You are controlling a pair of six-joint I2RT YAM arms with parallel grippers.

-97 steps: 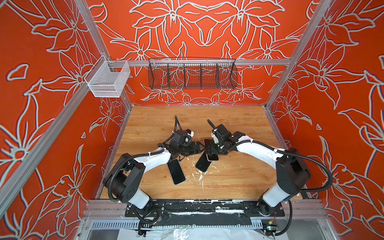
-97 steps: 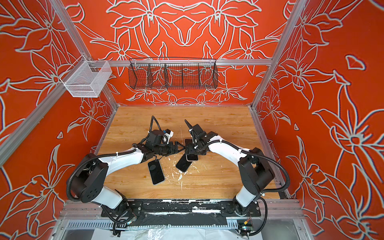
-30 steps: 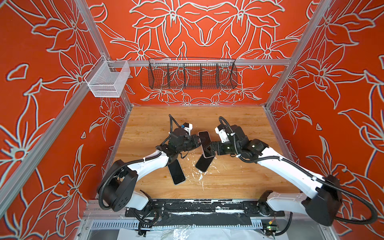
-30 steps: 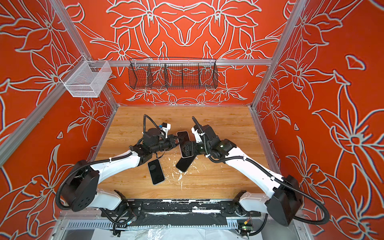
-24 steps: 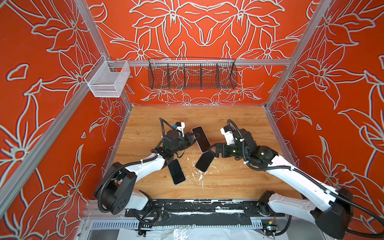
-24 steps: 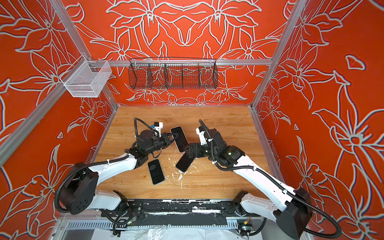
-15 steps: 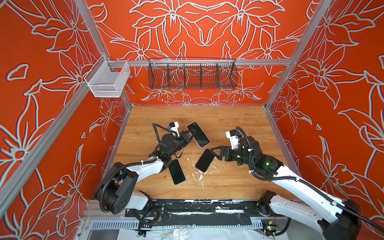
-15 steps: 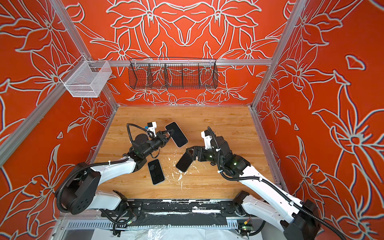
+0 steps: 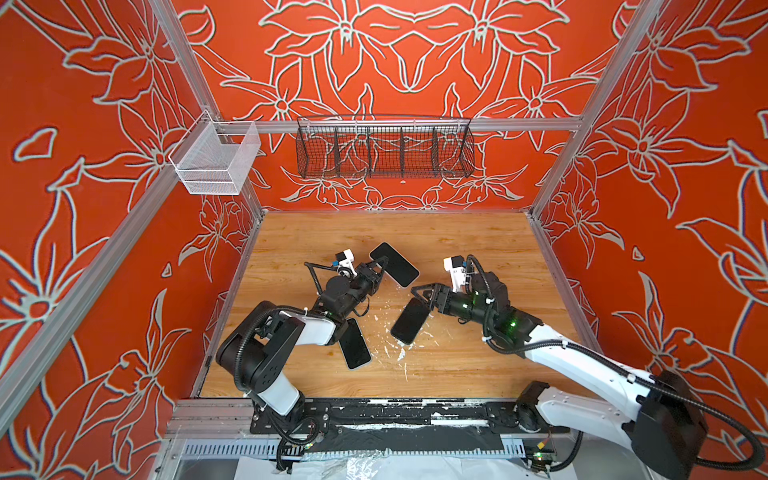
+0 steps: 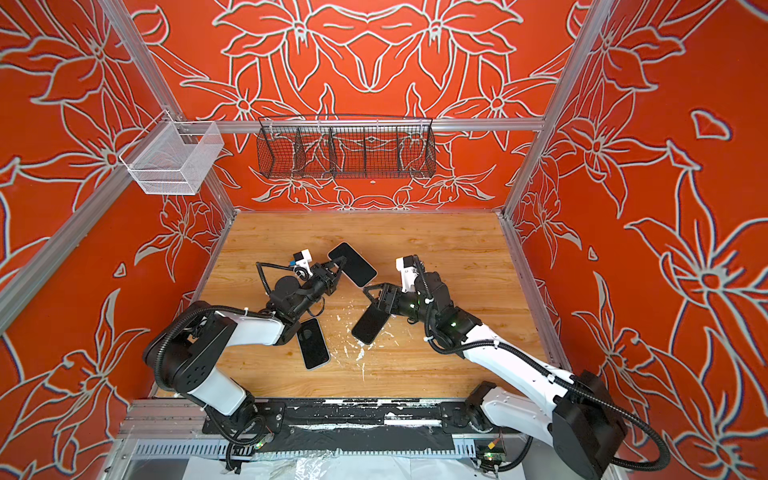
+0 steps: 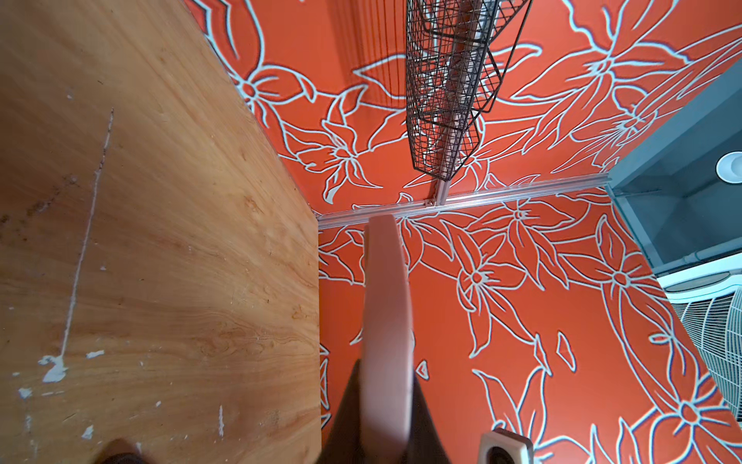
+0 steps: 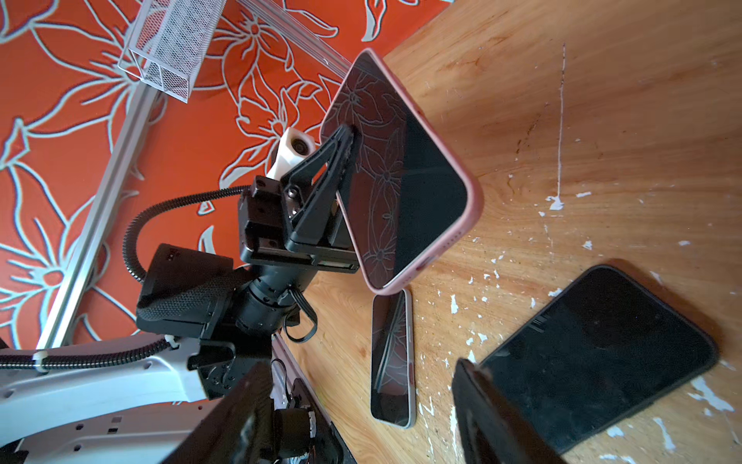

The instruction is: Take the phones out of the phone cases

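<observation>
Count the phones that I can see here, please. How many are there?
3. The pink-cased phone is held up by the left gripper. The pale-edged phone lies on the table beside the left arm. The dark phone lies below the right gripper. None seems hidden.

Pink phone case [image 11: 385, 301], black phone [image 12: 594, 361], orange walls [image 9: 83, 208] with pale flower outlines, wood-grain table [image 9: 457, 237] flecked white, black wire basket [image 9: 384, 151], white mesh basket [image 9: 216, 166].

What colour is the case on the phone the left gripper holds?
Pink; the case shows best in the right wrist view.
</observation>
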